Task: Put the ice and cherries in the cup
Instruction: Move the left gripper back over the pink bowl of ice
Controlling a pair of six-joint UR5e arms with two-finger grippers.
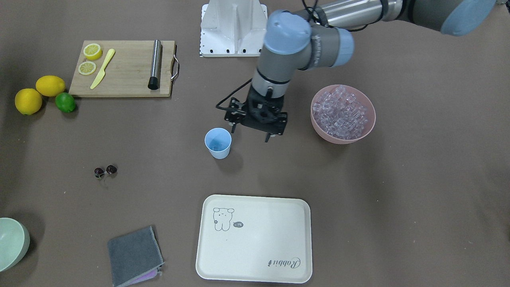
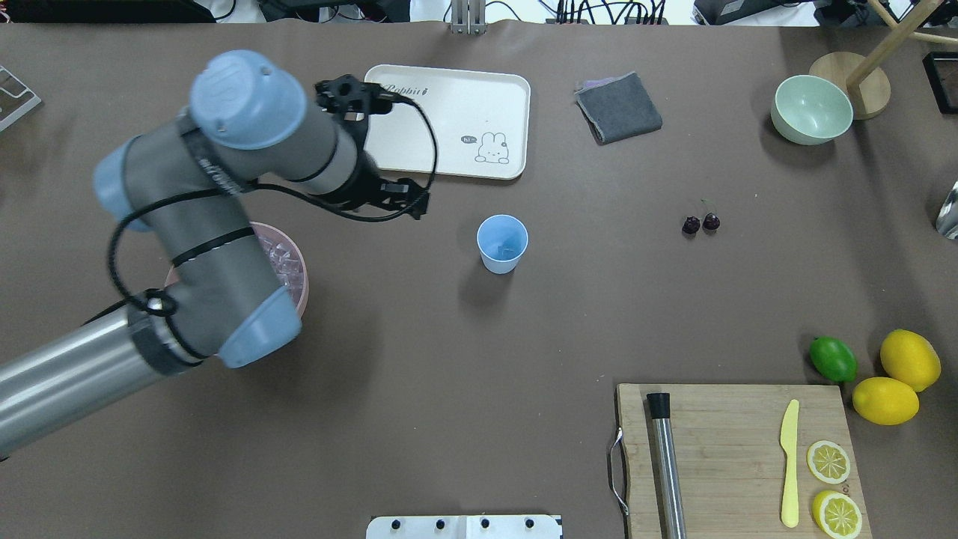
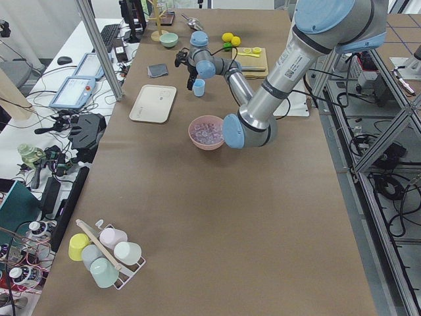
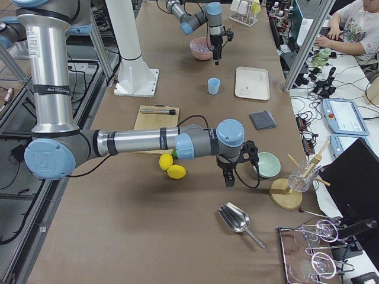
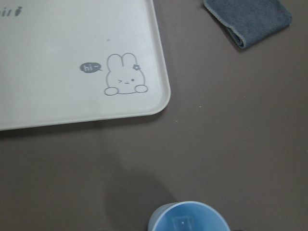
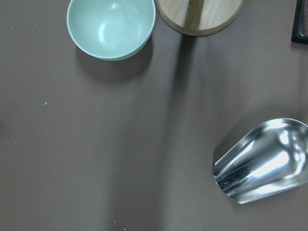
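Note:
The light blue cup (image 1: pixel 218 143) stands upright mid-table; it also shows in the overhead view (image 2: pixel 502 243) and at the bottom of the left wrist view (image 5: pixel 188 221), with one clear cube inside. The ice (image 1: pixel 340 113) is heaped in a pink bowl (image 1: pixel 338 137). The cherries (image 1: pixel 105 171) lie on the table, apart from the cup (image 2: pixel 700 223). My left gripper (image 1: pixel 252 134) hangs open and empty between cup and pink bowl. My right gripper (image 4: pixel 228 179) is far off, near the green bowl; it is open.
A cream tray (image 1: pixel 255 239) and a grey cloth (image 1: pixel 133 255) lie beyond the cup. A cutting board (image 1: pixel 123 67) holds lemon slices, a knife and a steel tube; lemons and a lime sit beside it. A green bowl (image 6: pixel 110 26) and a metal scoop (image 6: pixel 262 166) are below my right wrist.

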